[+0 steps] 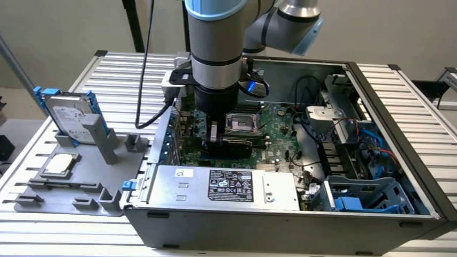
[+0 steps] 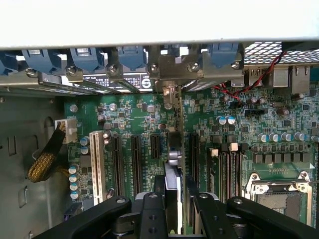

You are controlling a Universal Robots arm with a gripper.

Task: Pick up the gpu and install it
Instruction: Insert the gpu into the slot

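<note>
While the arm reaches down into the case, the gripper is clamped on the gpu, held edge-on straight below the jaws, over the board's slots. Beside the gripper sits the CPU socket. The label on the power supply carries print too small to read.

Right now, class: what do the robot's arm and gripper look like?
The arm is a silver-grey tube with pale blue joint caps and a black wrist section. A black cable hangs beside it. The gripper is black, with bolted, angular finger links.
</note>
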